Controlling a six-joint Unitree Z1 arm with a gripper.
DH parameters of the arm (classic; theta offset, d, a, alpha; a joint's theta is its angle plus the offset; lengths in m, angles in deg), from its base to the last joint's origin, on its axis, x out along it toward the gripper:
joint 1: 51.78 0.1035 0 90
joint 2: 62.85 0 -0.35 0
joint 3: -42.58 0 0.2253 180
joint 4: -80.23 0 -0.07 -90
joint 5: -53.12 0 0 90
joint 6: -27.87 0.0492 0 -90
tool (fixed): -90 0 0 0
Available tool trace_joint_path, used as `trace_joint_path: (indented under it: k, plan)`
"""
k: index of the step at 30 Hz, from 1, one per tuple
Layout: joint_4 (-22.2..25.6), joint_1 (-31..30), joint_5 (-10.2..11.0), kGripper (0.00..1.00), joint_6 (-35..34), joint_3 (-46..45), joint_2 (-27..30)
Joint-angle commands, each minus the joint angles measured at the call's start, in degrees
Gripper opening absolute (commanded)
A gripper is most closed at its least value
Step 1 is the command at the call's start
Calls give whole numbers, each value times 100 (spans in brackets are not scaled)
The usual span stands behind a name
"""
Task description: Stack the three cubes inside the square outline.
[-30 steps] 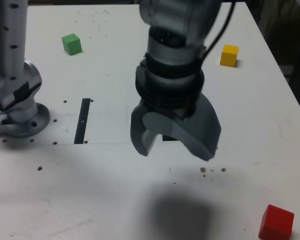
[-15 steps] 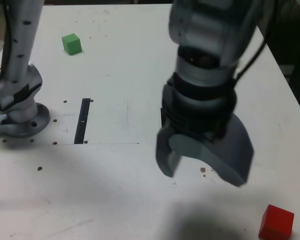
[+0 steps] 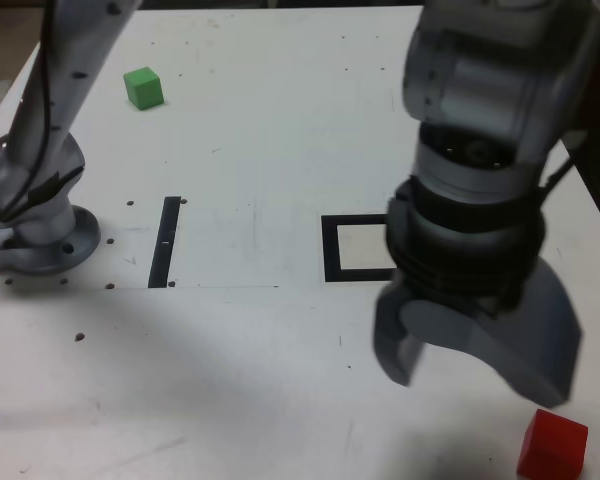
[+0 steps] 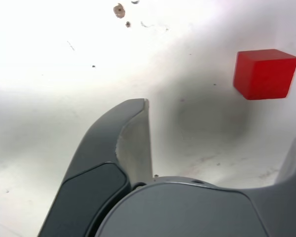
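Note:
My gripper (image 3: 475, 385) hangs open above the table near its front right in the exterior view, with nothing between its fingers. The red cube (image 3: 552, 446) sits on the table just in front of and to the right of it; in the wrist view the red cube (image 4: 264, 73) lies ahead, off to one side of the gap of the gripper (image 4: 222, 118). The green cube (image 3: 143, 87) rests at the far left. The square outline (image 3: 330, 250) is at mid-table, its right part hidden by the arm. The yellow cube is hidden behind the arm.
The arm's grey base (image 3: 35, 225) is bolted at the exterior view's left edge. A thin black strip (image 3: 166, 241) lies beside it. Small screw holes dot the white table (image 3: 250, 130).
The open gripper has swung to the exterior view's right and toward the front, uncovering the square outline, hiding the yellow cube and ending close to the red cube.

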Motion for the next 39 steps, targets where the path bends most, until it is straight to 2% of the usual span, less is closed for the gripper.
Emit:
trace_joint_path:
  k: [1, 15, 39]
  plan:
    - [47, -10, 17, 99, 21, 243, -128]
    - [219, 121, 53, 99, 126, 1086, -728]
    - [235, 157, -2, 99, 155, 2030, -1694]
